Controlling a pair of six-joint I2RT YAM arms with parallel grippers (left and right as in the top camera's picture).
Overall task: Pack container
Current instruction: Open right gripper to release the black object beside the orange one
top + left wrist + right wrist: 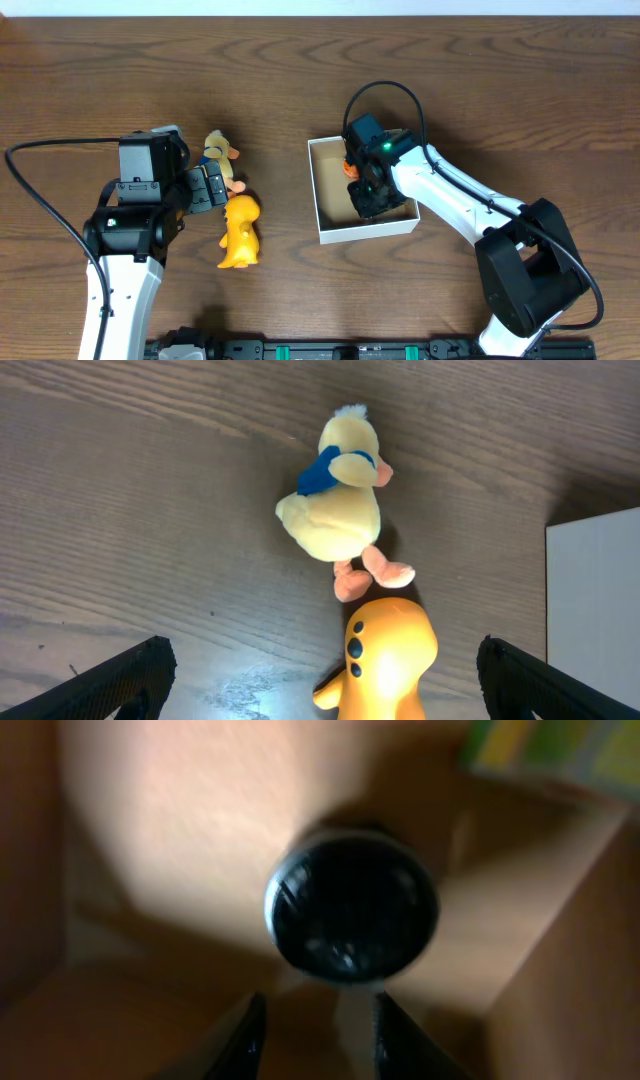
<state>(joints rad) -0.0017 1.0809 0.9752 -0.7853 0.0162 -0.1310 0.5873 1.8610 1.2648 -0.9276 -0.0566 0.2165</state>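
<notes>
the container point(368, 229) stands on the wooden table point(300, 60). it is a square, shallow box with thin white walls and brown cardboard inside, and it has no lid. the right gripper point(372, 195) is down inside the container, in its right half, and the white right arm point(450, 195) reaches to it over the container's right wall. just beside this gripper, near the container's wall away from the robot, a small orange thing point(351, 168) shows, but i cannot tell what it is. the right wrist view is blurred: the two dark fingers point(250, 1038) stand with only a narrow gap, and right in front of them there is a round black object point(350, 905) over the cardboard floor of the container point(170, 830). whether these fingers grasp something or are only nearly closed, i cannot tell. in one corner of the container there is a green-yellow thing point(550, 745), too blurred to name. well apart from the container, to its left, two toys lie on the table: a pale plush duck point(218, 155) with a blue cloth at the neck and orange feet, and just beside its feet a yellow toy point(240, 232) of smooth material. the left gripper point(205, 187) is at the side of these toys away from the container. in the left wrist view its fingers point(120, 680) are spread wide and grasp nothing. the yellow toy point(385, 660) is between them but touches neither, the plush duck point(335, 500) lies beyond it, and the white wall of the container point(595, 590) shows at the right edge.
</notes>
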